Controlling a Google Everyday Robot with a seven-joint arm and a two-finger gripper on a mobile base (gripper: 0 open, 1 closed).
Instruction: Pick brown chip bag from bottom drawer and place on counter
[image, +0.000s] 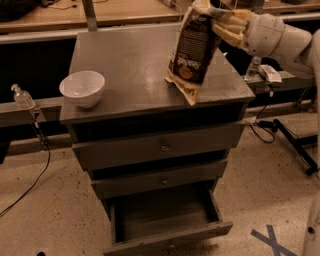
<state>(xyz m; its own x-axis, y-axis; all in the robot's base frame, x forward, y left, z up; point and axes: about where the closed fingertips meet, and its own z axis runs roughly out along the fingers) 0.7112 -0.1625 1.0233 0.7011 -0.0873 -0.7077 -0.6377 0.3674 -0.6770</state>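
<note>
Brown chip bag (192, 50) upright at right side of the counter (130, 65), its top being let go by the gripper (220, 22), bottom drawer (165, 220) open below.

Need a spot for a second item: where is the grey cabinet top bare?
The scuffed grey counter is bare across its middle and back, between the white bowl front-left and the crinkly brown chip bag, being released by the gripper at the right edge. Clear there.

gripper (221, 22): upper right, over the worktop (130, 65) back-right corner
brown chip bag (192, 50): top end hidden inside the opening gripper; lettering too blurred to read
arm (282, 39): cut off by right edge
bottom drawer (165, 217): front's lower edge cut off by frame bottom
</note>
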